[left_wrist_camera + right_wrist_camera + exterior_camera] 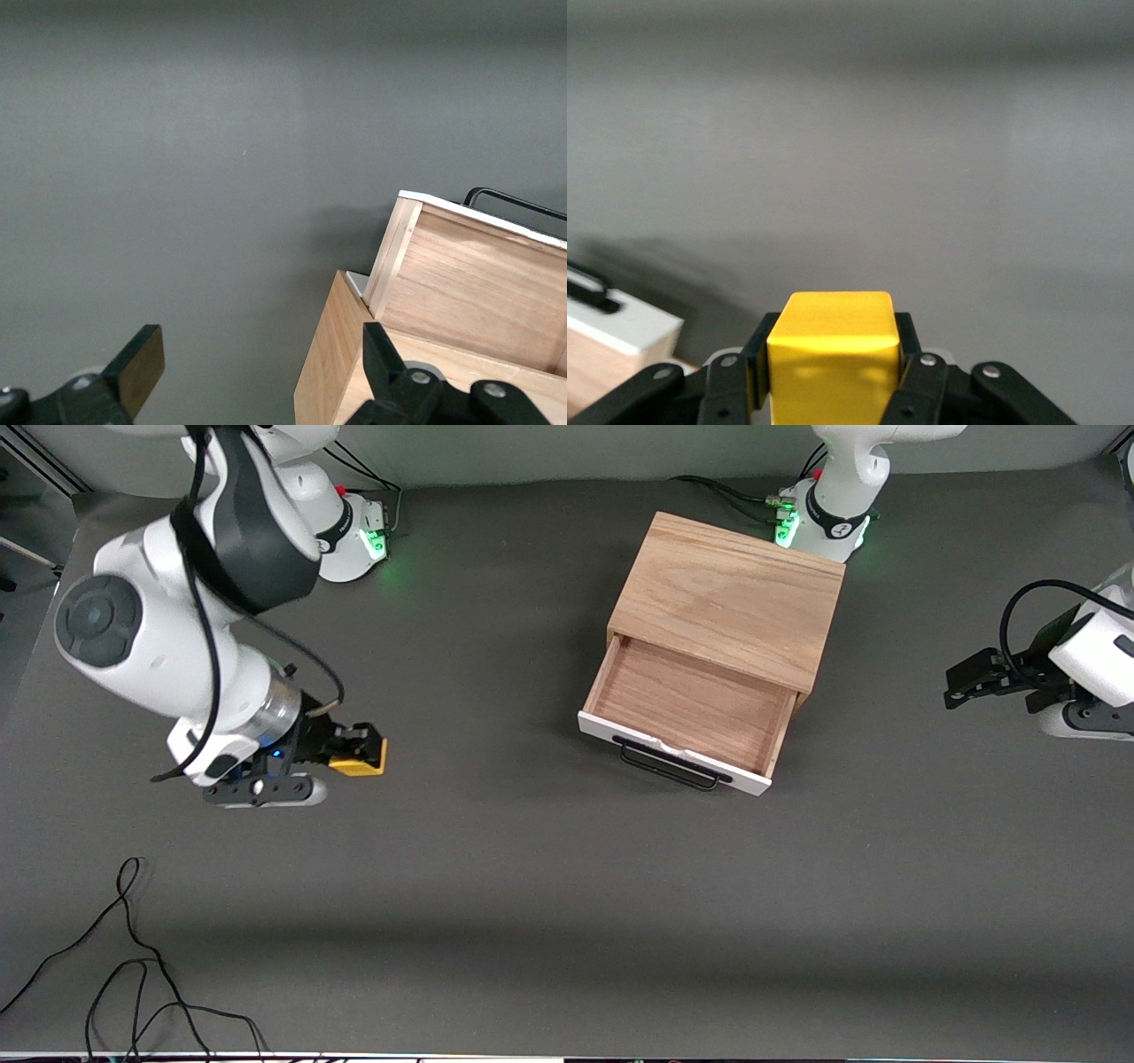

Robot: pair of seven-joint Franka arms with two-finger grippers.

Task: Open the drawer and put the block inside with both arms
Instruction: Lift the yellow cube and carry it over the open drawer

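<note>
The yellow block (354, 763) is clamped between the fingers of my right gripper (368, 751), high over the bare table toward the right arm's end. In the right wrist view the block (833, 350) fills the gap of that shut gripper (831, 372). The drawer (691, 704) stands pulled out of the oak cabinet (726, 598), its tray empty, with its white front panel (660, 746) and black handle (669, 769) toward the front camera. My left gripper (955, 686) waits open beside the cabinet, toward the left arm's end. In its wrist view (261, 363) nothing lies between the fingers, with the drawer (469, 283) close by.
Loose black cables (133, 974) lie near the table's front edge toward the right arm's end. Both arm bases (359, 531) (819, 518) glow green along the back edge. Grey tabletop (496, 717) stretches between the block and the drawer.
</note>
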